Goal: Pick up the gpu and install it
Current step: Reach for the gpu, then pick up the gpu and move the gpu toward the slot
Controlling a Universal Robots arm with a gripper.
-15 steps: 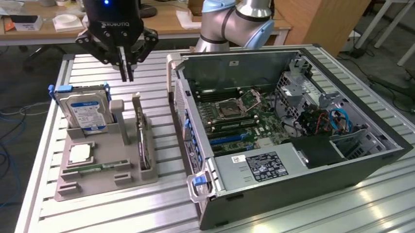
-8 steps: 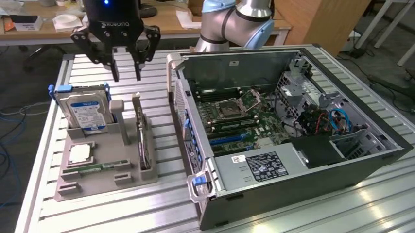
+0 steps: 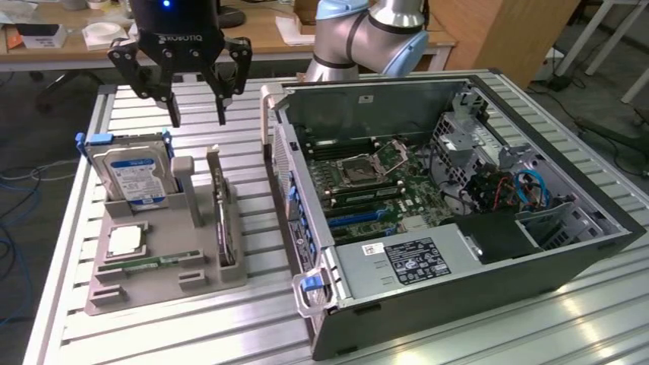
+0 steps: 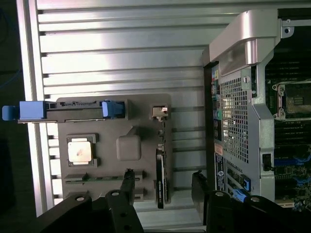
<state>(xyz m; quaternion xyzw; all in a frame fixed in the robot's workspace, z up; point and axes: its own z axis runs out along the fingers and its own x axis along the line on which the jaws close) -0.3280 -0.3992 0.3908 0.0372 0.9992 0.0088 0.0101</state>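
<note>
Grey plastic holder (image 3: 152, 293) keeps the gpu (image 3: 225, 228) upright on edge in its slot on the exterior view's left, between the hard drive (image 3: 130, 171) and the open case (image 3: 406, 319), probably so my gripper (image 3: 199, 115), hovering above its far end with fingers (image 3: 172, 112) wide and empty, can straddle it.

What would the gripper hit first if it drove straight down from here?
Probably the gpu, standing on edge in the grey holder: the wrist view shows the open gripper straddling it. Depth is hard to judge.
</note>
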